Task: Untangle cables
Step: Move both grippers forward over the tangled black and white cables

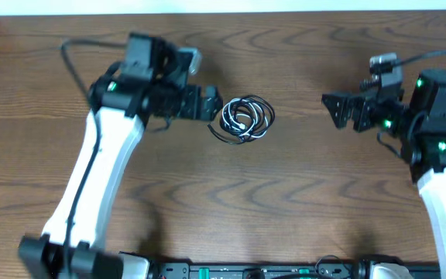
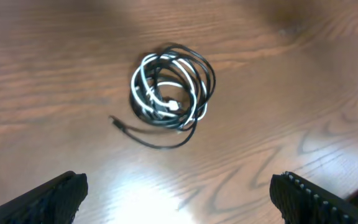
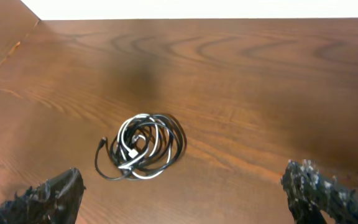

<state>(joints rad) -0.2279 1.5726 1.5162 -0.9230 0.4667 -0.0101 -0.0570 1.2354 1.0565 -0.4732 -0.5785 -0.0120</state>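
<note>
Nothing grabbed yet, just hovering either side of the cables (image 1: 246, 118)

Looking at one roundish black-and-white coil lying flat near the middle of the table (image 1: 300, 201), a touch toward the far edge, so no real long axis to line up on. Sitting just beside the left gripper (image 1: 212, 106), straight out in front of its fingers, and well apart from the right gripper (image 1: 333, 111), so way closer for the left. Spread wide and empty on both sides, touching nothing. Worth noting the loose black tail with its plug (image 2: 115, 120) trailing out of the coil on the left arm's side, toward the near edge. Probably easiest to pinch that tail with the left first, just guessing.
</note>
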